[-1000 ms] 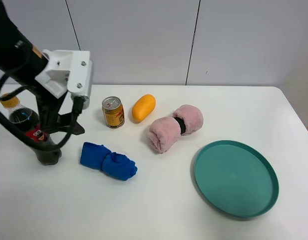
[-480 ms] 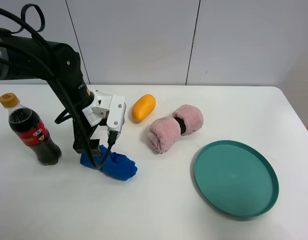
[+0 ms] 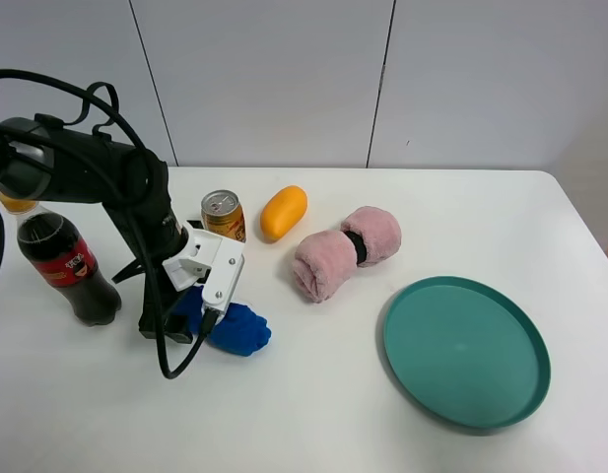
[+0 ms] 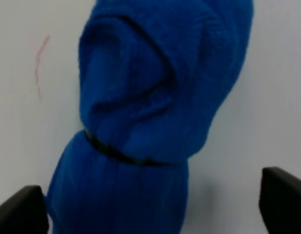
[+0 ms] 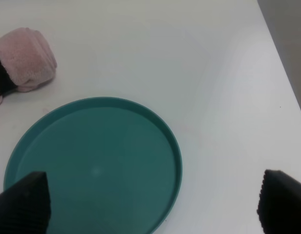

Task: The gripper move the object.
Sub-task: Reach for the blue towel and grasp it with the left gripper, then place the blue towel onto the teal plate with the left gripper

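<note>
Cola bottle (image 3: 62, 261) upright on white table (image 3: 313, 424), well left of the blue cloth roll (image 3: 236, 329). Left arm (image 3: 136, 197) comes down between bottle and roll, white wrist block right over the roll's left end. Left gripper (image 4: 150, 207) is wide, jaws spread either side of the roll. One fingertip (image 4: 21, 209) sits just beside the fabric and the other has a bare gap to it, so nothing is clamped. The roll lies flat on the table with a thin black band (image 4: 116, 153) round its middle; faint red mark (image 4: 39, 63) on the table just beside it. Gold can (image 3: 223, 214) upright behind the roll, near. Orange oval fruit (image 3: 283, 212) behind and right of the roll. Pink towel roll (image 3: 343, 252) with a dark band lies right of the blue roll, apart from it. Teal plate (image 3: 466, 352) well right of the blue roll, nothing on it. Right gripper (image 5: 151, 204) spread wide above the plate, holding nothing, far from the blue roll; seen only in its wrist view.
</note>
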Robot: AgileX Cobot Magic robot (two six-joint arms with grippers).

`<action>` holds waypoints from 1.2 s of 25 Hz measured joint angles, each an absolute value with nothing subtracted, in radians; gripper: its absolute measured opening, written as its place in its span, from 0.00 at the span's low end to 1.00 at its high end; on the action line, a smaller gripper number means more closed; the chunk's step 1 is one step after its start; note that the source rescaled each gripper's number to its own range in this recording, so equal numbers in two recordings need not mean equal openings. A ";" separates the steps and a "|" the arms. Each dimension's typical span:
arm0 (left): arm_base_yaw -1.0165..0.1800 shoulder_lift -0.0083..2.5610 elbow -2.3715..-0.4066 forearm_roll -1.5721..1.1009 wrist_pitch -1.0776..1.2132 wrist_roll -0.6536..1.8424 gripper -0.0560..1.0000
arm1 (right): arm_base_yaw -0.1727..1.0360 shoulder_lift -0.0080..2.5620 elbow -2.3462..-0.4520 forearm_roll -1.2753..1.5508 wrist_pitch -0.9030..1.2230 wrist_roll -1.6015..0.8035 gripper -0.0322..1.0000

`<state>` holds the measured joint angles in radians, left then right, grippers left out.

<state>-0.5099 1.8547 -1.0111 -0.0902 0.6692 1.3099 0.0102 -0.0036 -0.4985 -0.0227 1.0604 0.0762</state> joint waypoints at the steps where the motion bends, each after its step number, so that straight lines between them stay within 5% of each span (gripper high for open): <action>1: -0.510 1.855 -1.000 -0.097 0.646 1.323 0.85 | 0.010 -0.004 -0.499 -0.023 1.060 0.076 1.00; 17: -0.510 1.926 -0.970 -0.229 0.545 1.459 0.81 | 0.010 -0.004 -0.499 -0.023 1.060 0.076 1.00; 20: -0.510 1.926 -0.970 -0.229 0.544 1.461 0.61 | 0.010 -0.004 -0.499 -0.023 1.060 0.076 1.00; 23: -0.510 1.926 -0.970 -0.229 0.545 1.461 0.09 | 0.010 -0.004 -0.499 -0.023 1.060 0.076 1.00; 30: -0.543 1.828 -1.031 -0.191 0.570 1.382 0.06 | 0.010 -0.004 -0.499 -0.023 1.060 0.076 1.00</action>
